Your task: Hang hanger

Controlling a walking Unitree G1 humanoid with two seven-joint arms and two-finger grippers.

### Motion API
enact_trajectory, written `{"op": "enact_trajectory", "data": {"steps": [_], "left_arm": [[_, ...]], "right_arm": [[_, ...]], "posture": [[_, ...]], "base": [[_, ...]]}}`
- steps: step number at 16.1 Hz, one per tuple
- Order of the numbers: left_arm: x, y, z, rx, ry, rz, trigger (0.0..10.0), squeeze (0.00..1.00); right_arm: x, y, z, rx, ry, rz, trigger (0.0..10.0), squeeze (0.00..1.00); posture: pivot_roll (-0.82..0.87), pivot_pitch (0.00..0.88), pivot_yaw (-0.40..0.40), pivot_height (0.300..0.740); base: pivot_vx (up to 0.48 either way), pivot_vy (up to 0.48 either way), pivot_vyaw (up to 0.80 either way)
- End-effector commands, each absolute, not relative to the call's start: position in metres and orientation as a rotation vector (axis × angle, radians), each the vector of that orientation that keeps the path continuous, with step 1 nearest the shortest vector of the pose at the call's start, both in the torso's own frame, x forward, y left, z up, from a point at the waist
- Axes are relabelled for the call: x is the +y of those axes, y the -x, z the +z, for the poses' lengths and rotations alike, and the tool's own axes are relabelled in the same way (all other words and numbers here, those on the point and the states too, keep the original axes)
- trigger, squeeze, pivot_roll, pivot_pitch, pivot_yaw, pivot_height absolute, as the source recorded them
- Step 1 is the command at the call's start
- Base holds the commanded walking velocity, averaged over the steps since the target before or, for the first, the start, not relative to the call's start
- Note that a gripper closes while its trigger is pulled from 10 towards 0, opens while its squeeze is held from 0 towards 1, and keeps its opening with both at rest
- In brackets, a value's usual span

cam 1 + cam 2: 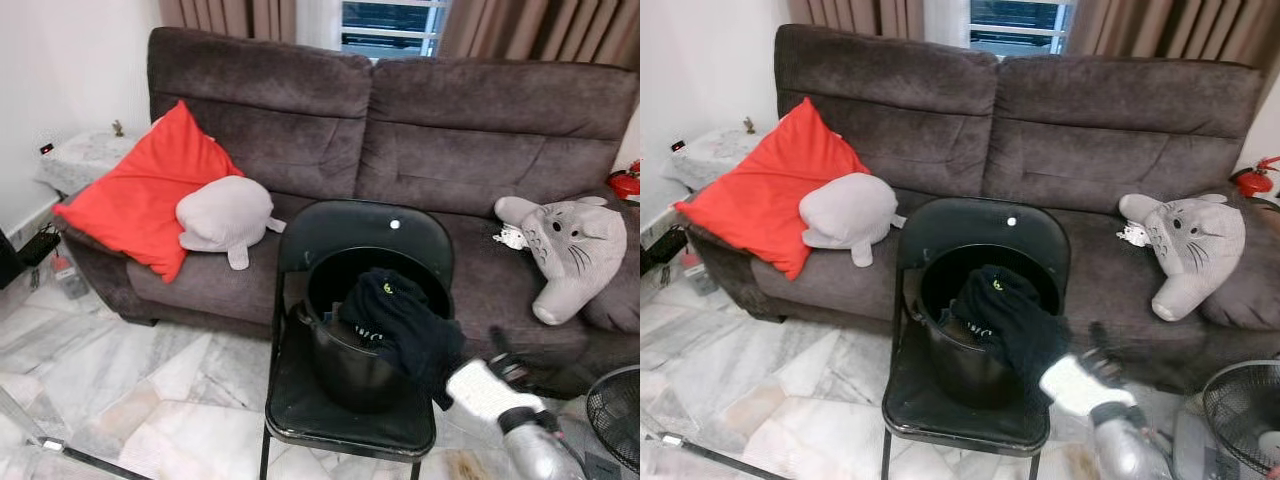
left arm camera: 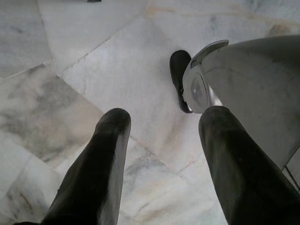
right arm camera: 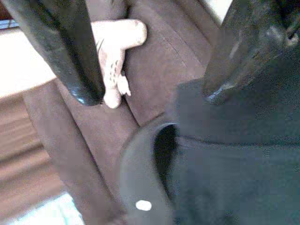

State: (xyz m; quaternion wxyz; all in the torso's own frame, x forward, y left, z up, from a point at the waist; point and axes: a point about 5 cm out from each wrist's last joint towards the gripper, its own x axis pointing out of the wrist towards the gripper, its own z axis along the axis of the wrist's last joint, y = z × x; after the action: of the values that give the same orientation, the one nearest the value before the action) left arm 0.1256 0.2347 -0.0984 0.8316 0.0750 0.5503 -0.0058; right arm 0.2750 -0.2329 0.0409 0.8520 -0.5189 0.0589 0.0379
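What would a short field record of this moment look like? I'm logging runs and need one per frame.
place: living room, marble floor, dark sofa
chair: black folding chair before the sofa
bucket: black, on the chair seat
garment: black, draped over the bucket's rim
right hand: open, at the garment
left hand: open, pointing at the floor
sofa items: red cushion, two grey plush toys
fan: at right

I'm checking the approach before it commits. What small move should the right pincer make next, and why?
Probably move the right pincer to the right, away from the black garment draped over the bucket rim. Its fingers are spread just beside the cloth, not gripping, so it is free to move clear.
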Motion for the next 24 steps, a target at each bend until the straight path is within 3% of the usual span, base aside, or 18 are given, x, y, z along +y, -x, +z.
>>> {"op": "enact_trajectory", "data": {"steps": [1, 4, 19, 20, 22, 24], "left_arm": [[0.234, -0.122, -0.100, 1.192, -0.163, -0.023, 10.0, 0.00], [0.235, -0.122, -0.100, 1.193, -0.160, -0.024, 10.0, 0.00], [0.235, -0.122, -0.100, 1.193, -0.160, -0.024, 10.0, 0.00], [0.236, -0.122, -0.099, 1.191, -0.167, -0.024, 10.0, 0.00], [0.238, -0.123, -0.099, 1.188, -0.180, -0.025, 10.0, 0.00], [0.238, -0.123, -0.099, 1.189, -0.178, -0.027, 10.0, 0.00]], "right_arm": [[-0.236, -0.272, 0.038, 0.148, 1.137, 0.094, 10.0, 1.00], [-0.252, -0.268, 0.030, 0.245, 1.184, 0.037, 10.0, 1.00], [-0.252, -0.268, 0.030, 0.245, 1.184, 0.037, 10.0, 1.00], [-0.254, -0.275, 0.033, 0.247, 1.151, -0.038, 10.0, 0.00], [-0.246, -0.282, 0.046, 0.155, 0.961, -0.174, 10.0, 0.00], [-0.242, -0.277, 0.051, 0.109, 0.902, -0.208, 10.0, 0.00]], "posture": [[0.06, 0.000, -0.021, 0.740], [0.06, 0.000, -0.023, 0.740], [0.06, 0.000, -0.023, 0.740], [0.07, 0.000, -0.013, 0.740], [0.07, 0.000, -0.013, 0.740], [0.06, 0.000, -0.014, 0.740]], "base": [[0.000, 0.000, 0.00], [0.000, 0.000, 0.00], [0.000, 0.000, 0.00], [0.000, 0.000, 0.00], [0.000, 0.000, 0.00], [0.000, 0.000, 0.00]]}}
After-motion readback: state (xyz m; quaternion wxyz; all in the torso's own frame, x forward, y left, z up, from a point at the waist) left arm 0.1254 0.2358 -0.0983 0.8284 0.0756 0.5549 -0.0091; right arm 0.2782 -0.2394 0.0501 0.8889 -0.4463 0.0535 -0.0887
